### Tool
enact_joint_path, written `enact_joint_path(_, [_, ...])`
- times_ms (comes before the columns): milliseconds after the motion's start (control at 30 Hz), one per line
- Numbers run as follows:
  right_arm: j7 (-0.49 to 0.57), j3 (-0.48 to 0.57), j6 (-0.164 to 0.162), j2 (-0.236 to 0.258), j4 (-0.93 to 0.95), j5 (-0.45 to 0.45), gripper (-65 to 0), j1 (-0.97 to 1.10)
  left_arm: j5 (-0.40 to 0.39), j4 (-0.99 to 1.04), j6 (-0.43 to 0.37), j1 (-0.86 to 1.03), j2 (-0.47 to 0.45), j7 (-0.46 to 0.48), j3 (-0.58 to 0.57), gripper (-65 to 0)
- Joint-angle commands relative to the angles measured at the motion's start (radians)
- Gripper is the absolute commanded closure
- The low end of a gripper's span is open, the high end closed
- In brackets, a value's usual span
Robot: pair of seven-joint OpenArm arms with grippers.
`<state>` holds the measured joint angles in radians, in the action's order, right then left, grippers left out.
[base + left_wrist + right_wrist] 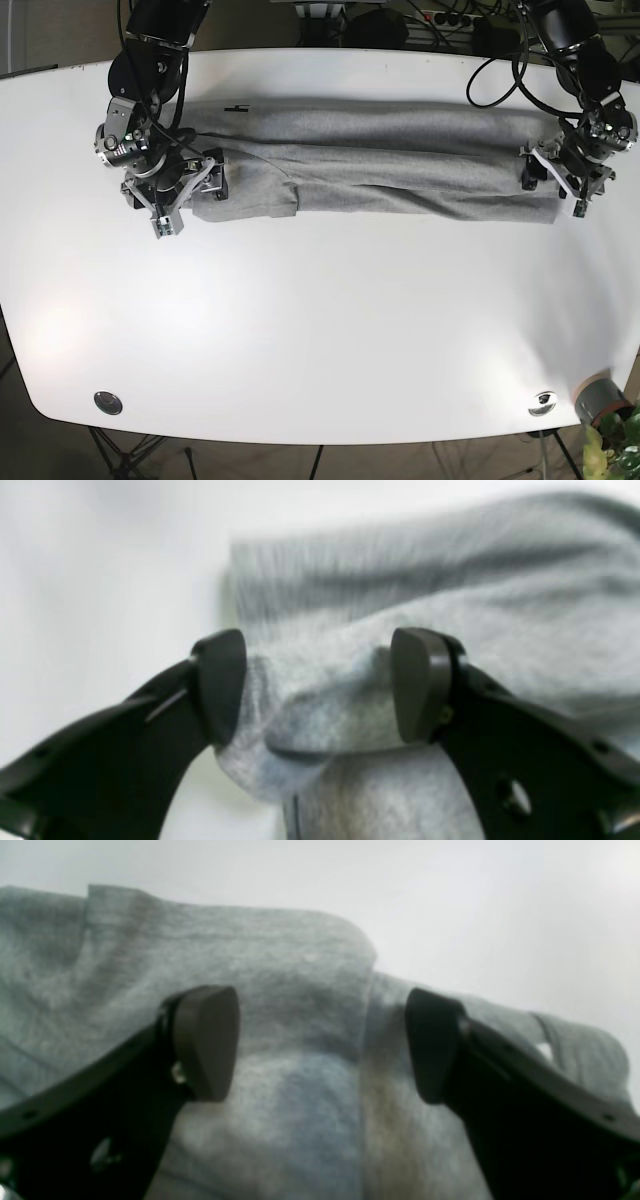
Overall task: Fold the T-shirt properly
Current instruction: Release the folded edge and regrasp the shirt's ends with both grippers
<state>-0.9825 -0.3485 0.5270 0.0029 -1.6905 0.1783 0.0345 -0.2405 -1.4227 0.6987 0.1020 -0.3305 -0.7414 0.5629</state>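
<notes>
The grey T-shirt [380, 165] lies on the white table [320, 330], in the far half of it, folded lengthwise into a long narrow band that goes from one arm to the other. On the band's left part in the base view, a flap of cloth lies over the lower layer and ends in a straight edge near the middle of that side. A small dark mark shows on the cloth near its far edge.

The left gripper [320, 685] is at the right end of the band in the base view. In the left wrist view its two dark pads [222, 685] stand apart, with a bunched fold of grey cloth between them; the left pad is above the cloth, and I cannot tell if the right pad presses on it. The view is blurred.

The right gripper [322, 1045] is at the other end of the band. Its pads [205, 1040] are spread wide over the shirt, and the cloth below them lies flat with a seam line running between them. The jaws are released and hold nothing.

Near the front edge of the table two small round metal discs [107, 402] sit in the surface.
</notes>
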Motion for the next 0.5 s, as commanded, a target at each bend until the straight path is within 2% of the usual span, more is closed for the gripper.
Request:
enact_joint_path(0, [0.049, -0.002, 0.000, 0.009, 0.017, 0.005, -49.6, -0.029, -0.010, 0.023, -0.001, -0.011, -0.022, 0.019, 0.009, -42.6])
enact_joint_path(167, [0.055, 0.006, -0.001, 0.009, 0.043, 0.007, -49.0, -0.054, -0.012, 0.061, -0.001, -0.009, -0.040, 0.019, 0.009, -42.6])
enact_joint_path(267, [0.055, 0.006, -0.001, 0.004, 0.048, 0.016, -41.2, -0.052, -0.012, 0.058, -0.001, -0.006, -0.040, 0.019, 0.009, -42.6])
enact_joint_path(367, [0.055, 0.006, -0.001, 0.003, 0.050, 0.016, -29.3, -0.051, -0.012, 0.059, -0.001, -0.006, -0.040, 0.019, 0.009, -42.6])
enact_joint_path(467, [0.049, 0.006, -0.001, 0.001, 0.050, 0.016, -22.4, -0.049, -0.012, 0.059, -0.001, -0.006, -0.040, 0.019, 0.009, -42.6])
